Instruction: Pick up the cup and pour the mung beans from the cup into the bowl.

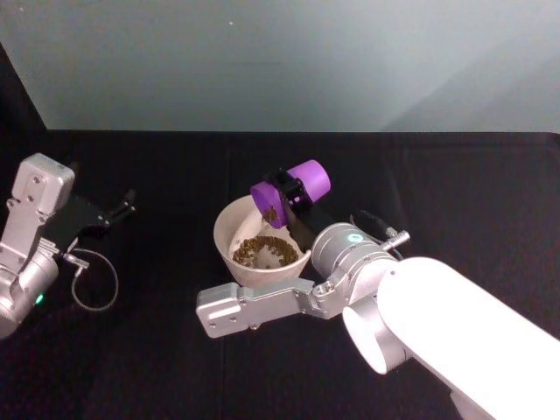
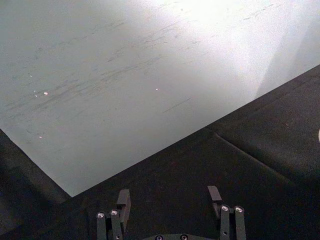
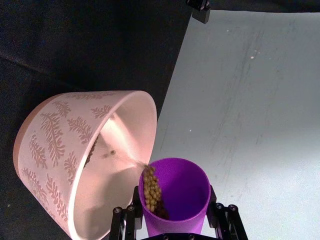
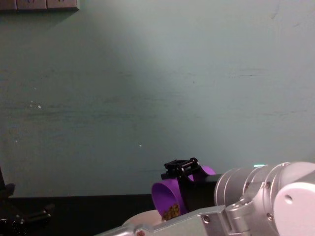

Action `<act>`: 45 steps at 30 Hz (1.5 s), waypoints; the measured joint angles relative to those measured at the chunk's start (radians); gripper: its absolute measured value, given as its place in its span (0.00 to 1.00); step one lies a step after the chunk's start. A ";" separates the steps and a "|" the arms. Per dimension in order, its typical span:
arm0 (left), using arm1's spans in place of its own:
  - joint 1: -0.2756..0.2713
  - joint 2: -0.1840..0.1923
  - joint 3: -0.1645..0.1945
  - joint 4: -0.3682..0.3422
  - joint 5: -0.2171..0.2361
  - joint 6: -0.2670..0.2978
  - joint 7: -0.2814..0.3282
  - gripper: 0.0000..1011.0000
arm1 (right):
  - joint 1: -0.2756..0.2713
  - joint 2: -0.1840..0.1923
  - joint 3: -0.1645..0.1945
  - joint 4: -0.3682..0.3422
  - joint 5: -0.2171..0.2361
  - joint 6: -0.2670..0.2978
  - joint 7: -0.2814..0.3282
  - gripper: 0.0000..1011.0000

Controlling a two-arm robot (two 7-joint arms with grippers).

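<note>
Right end effector (image 1: 291,194) is clenched on the cup (image 1: 311,179), one finger on each side of the purple wall; the right wrist view shows the same clamp (image 3: 174,212) around the cup (image 3: 175,200). The cup is held off the table, tipped hard over, with its mouth facing down and toward the table's left edge, over the right-hand part of the bowl rim. A clump of mung beans (image 3: 151,187) sits on the low side of the cup at the lip; it is also seen at the mouth from the chest view (image 4: 171,212).

The bowl (image 1: 229,219) sits about mid-table, upright, just beside the right arm's forearm link. It is white inside, and the outer wall (image 3: 55,150) is pinkish with a leaf pattern. A pile of beans (image 1: 262,251) lies in the bowl bottom.

The table (image 1: 437,175) is covered in black cloth, with a pale wall (image 1: 280,61) behind its far edge.

Left end effector (image 1: 121,208) is parked near the table's left edge, well apart from the bowl. Its fingers (image 2: 122,200) are spread with nothing between them. A thin cable loop (image 1: 96,284) hangs by the left wrist.
</note>
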 joint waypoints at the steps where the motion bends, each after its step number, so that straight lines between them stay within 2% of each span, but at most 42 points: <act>1: 0.000 0.000 0.000 0.000 0.000 0.000 0.000 0.99 | -0.001 -0.001 0.001 -0.001 -0.001 0.001 0.000 0.71; 21: 0.000 0.000 0.000 0.000 0.000 0.000 0.000 0.99 | -0.002 0.006 -0.009 -0.003 -0.039 -0.005 0.004 0.71; 32: 0.000 0.000 0.000 0.000 0.000 0.000 0.000 0.99 | -0.003 0.030 -0.021 -0.005 -0.045 -0.041 -0.048 0.71; 39: 0.000 0.000 0.000 0.000 0.000 0.000 0.000 0.99 | 0.003 0.038 -0.036 -0.005 -0.073 -0.042 -0.051 0.71; 45: 0.000 0.000 0.000 0.000 0.000 0.000 0.000 0.99 | 0.012 0.044 -0.059 -0.008 -0.126 -0.030 -0.031 0.71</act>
